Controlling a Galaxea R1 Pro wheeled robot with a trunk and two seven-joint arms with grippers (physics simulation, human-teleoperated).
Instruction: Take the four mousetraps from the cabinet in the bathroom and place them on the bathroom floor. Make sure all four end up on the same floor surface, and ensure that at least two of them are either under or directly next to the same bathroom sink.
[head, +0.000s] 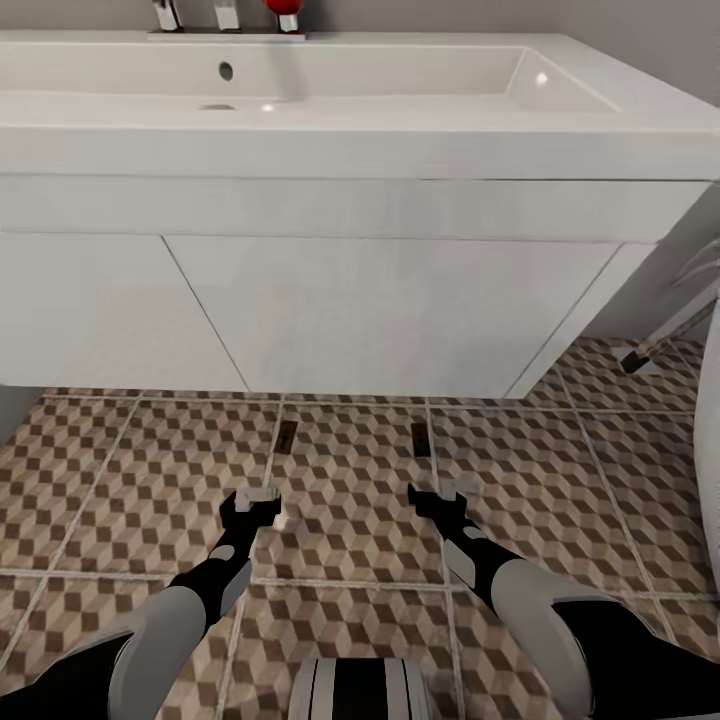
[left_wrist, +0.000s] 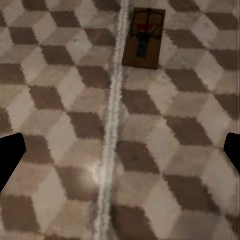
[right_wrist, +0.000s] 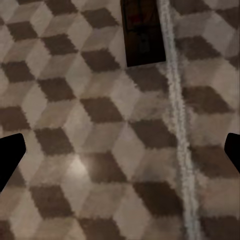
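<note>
I am holding both grippers low over the floor (head: 120, 470), left gripper (head: 257, 499) and right gripper (head: 446, 494) each spread apart and empty. One trap (head: 287, 437) is lying at 12 o'clock of the left, another trap (head: 421, 438) at 12 o'clock of the right, long axes pointing toward the sink (head: 360, 110), just at its front edge.

A white vanity cabinet (head: 380, 310) with flat door fronts fills the middle of the frame, a basin top above it. A grey wall (head: 640, 25) shows along the top edge and at upper right. Chrome fittings (head: 195, 14) and a red object (head: 284, 8) sit at upper left. At the right edge, thin curved tubing (head: 700, 262) and a slanted leg (head: 660, 340).
</note>
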